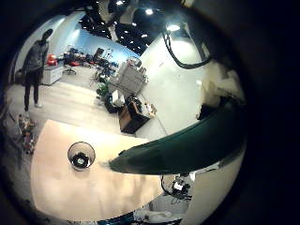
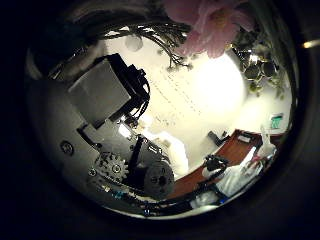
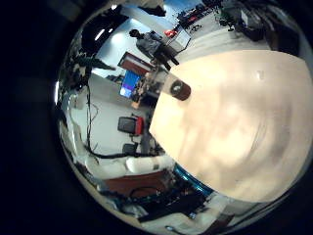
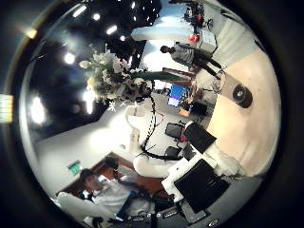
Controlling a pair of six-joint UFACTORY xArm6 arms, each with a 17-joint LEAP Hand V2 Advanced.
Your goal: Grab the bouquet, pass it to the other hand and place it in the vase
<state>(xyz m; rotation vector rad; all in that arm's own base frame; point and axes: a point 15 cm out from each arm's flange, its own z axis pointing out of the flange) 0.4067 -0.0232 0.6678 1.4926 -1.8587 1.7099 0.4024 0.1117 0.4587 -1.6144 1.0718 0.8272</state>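
**Robot hand holds bouquet aloft for the vase**

Left robot hand (image 2: 120,130) appears curled round the bouquet's stem (image 1: 178,148), blooms (image 2: 205,22) just beside its palm. Seen from the right robot hand (image 4: 204,176), whose fingers I cannot tell, the bouquet (image 4: 114,76) hangs well apart. Below, the vase (image 1: 82,157) stands on the surface (image 3: 235,108), unobstructed.

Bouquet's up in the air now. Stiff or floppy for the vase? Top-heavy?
Probably stiff: the bouquet sticks out sideways from the left hand with no visible droop, and its stem looks like one thick straight bundle. Likely head-heavy: the blooms spread much wider than the stem. Petals probably crush easily.
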